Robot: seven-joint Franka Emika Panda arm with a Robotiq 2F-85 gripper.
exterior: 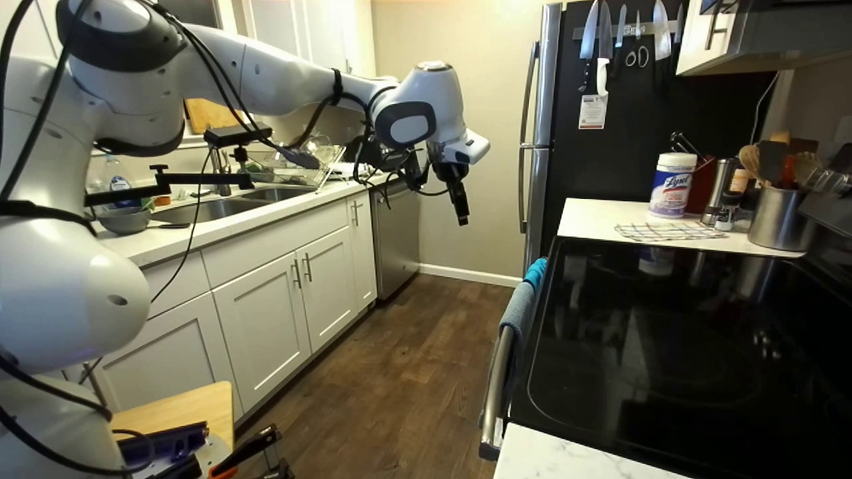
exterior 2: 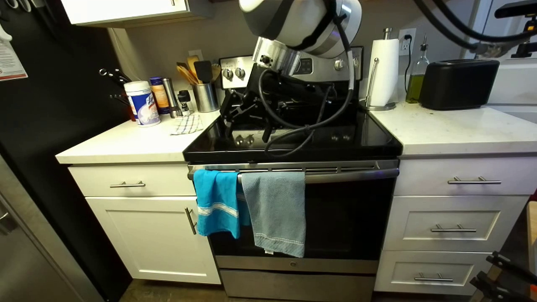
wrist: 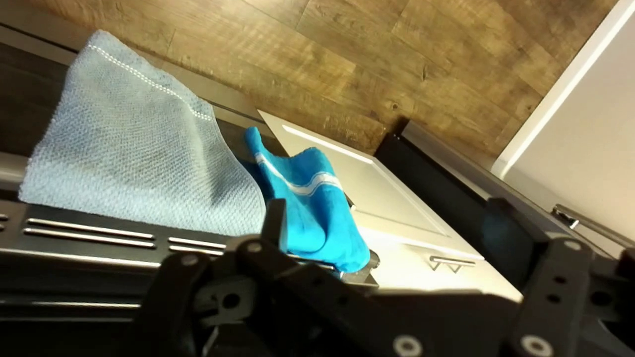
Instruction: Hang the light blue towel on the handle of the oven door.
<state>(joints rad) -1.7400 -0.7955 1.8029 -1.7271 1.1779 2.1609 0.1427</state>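
The light blue towel (exterior 2: 275, 209) hangs over the oven door handle (exterior 2: 352, 176) near its middle. It also shows in the wrist view (wrist: 144, 153) and at the oven front in an exterior view (exterior: 518, 307). A bright blue towel (exterior 2: 216, 205) with a white stripe hangs beside it, at the handle end nearer the fridge; it shows in the wrist view (wrist: 317, 203). My gripper (wrist: 394, 225) is open and empty, its fingers wide apart. In an exterior view the gripper (exterior: 459, 206) points down, in the air above and apart from both towels.
The black glass stovetop (exterior: 652, 372) lies behind the handle. A wipes canister (exterior 2: 142, 105) and a utensil holder (exterior 2: 205, 97) stand on the counter by the fridge (exterior: 639, 146). A paper towel roll (exterior 2: 384, 73) and a toaster (exterior 2: 459, 84) stand on the opposite counter.
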